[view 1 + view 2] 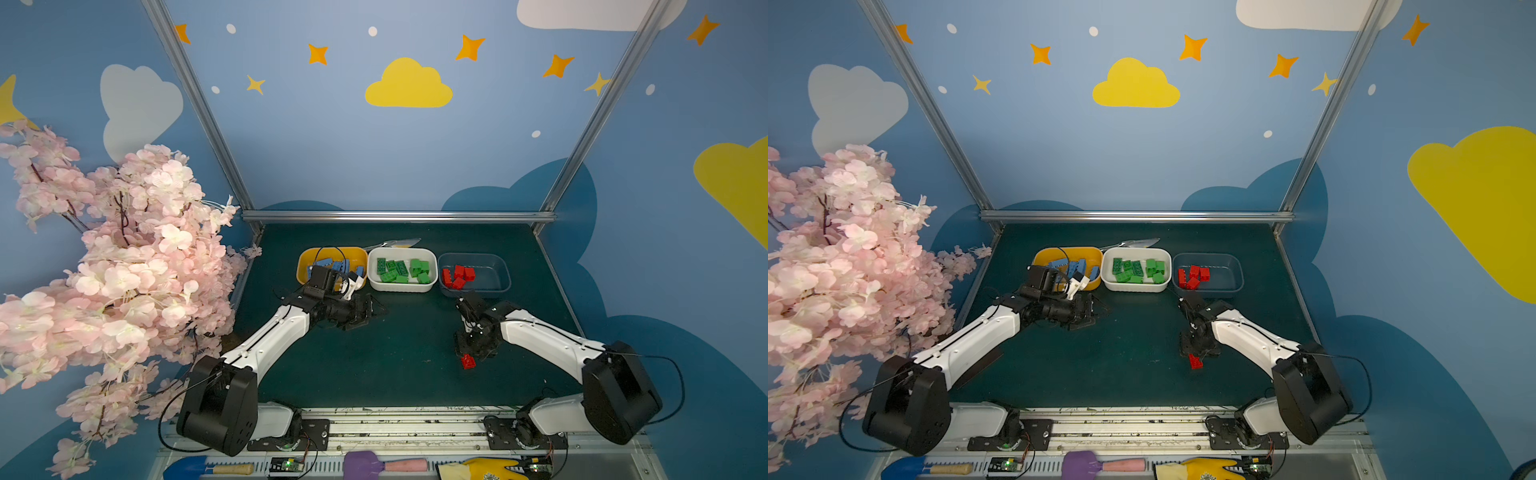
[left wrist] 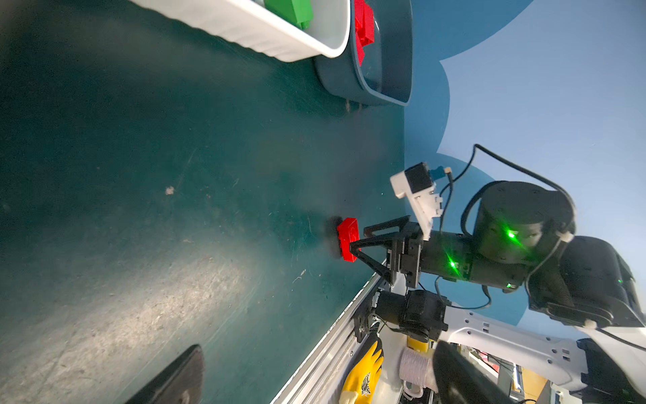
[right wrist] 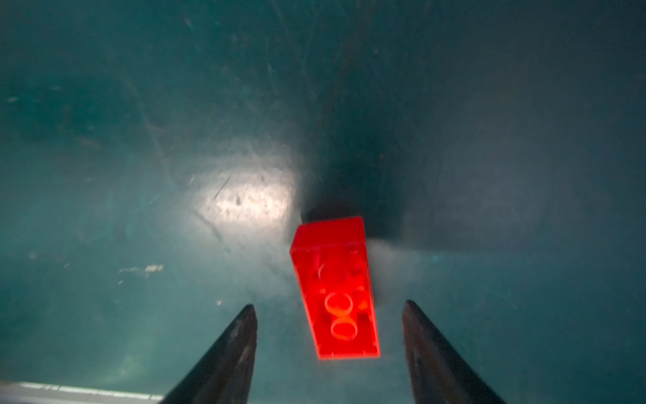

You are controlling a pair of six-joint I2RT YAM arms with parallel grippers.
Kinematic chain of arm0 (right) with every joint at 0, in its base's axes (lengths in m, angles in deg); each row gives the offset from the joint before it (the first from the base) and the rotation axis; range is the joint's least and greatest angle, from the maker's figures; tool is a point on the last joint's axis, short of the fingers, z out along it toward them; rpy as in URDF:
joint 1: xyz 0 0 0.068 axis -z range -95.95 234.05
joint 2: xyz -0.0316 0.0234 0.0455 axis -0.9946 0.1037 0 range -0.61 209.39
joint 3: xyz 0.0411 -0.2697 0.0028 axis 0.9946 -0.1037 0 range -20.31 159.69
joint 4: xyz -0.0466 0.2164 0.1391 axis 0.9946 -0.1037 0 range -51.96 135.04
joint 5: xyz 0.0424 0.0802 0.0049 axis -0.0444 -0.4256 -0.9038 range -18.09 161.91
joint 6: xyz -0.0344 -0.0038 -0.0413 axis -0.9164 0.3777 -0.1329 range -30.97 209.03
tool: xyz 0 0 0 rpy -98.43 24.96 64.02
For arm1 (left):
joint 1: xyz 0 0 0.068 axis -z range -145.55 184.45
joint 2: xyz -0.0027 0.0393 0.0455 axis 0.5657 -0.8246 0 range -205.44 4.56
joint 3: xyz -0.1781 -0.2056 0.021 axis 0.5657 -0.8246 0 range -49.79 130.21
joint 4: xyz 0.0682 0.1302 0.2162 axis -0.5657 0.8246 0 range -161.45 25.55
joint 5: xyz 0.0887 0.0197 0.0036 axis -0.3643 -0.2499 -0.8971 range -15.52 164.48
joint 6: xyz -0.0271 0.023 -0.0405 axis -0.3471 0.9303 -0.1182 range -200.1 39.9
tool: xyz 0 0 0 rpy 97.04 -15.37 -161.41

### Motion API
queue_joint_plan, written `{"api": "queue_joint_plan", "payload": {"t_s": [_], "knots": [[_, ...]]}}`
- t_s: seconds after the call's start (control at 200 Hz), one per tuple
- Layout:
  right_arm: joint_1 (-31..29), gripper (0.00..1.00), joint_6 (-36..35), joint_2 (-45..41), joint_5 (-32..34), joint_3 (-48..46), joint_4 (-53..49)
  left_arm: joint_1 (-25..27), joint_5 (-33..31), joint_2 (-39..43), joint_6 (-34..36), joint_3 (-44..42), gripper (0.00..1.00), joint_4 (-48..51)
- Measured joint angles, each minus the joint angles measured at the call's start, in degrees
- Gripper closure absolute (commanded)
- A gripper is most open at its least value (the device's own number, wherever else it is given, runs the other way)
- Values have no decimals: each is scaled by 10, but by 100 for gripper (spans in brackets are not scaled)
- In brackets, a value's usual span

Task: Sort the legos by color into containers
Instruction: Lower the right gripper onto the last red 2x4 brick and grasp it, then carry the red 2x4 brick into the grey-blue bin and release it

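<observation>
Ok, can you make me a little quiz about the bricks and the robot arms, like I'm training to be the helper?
1. Pick one: the green bricks lie in A) the yellow-orange tub, B) the white tub, C) the dark blue-grey tub.
2. Fill the gap: the right gripper hangs over one loose ___ brick on the table.
3. True or false: that gripper's jaws are shut on the brick.

Key
1. B.
2. red.
3. False: the jaws stand open on either side of the brick, not touching it.
</observation>
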Motion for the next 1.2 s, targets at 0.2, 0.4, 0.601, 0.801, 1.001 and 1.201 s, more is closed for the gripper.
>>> {"api": "queue_joint_plan", "payload": {"t_s": [0.2, 0.4, 0.601, 0.801, 1.001, 1.201], "knots": [[-2, 73, 0, 47, 6, -2, 22, 0, 2, 0, 0, 0, 0, -2], [0, 83, -10, 37, 18, 16, -6, 0, 5, 1, 0, 0, 0, -2], [90, 83, -50, -2, 14, 118, -35, 0, 9, 1, 0, 1, 0, -2], [191, 82, -110, 62, 0, 251, -36, 0, 13, 1, 1, 7, 0, -10], [252, 81, -154, 189, -21, 366, -27, -2, 16, 2, 3, 7, 0, -15], [280, 80, -187, 299, -23, 459, -28, -12, 18, 11, 3, 7, 0, -16]]}}
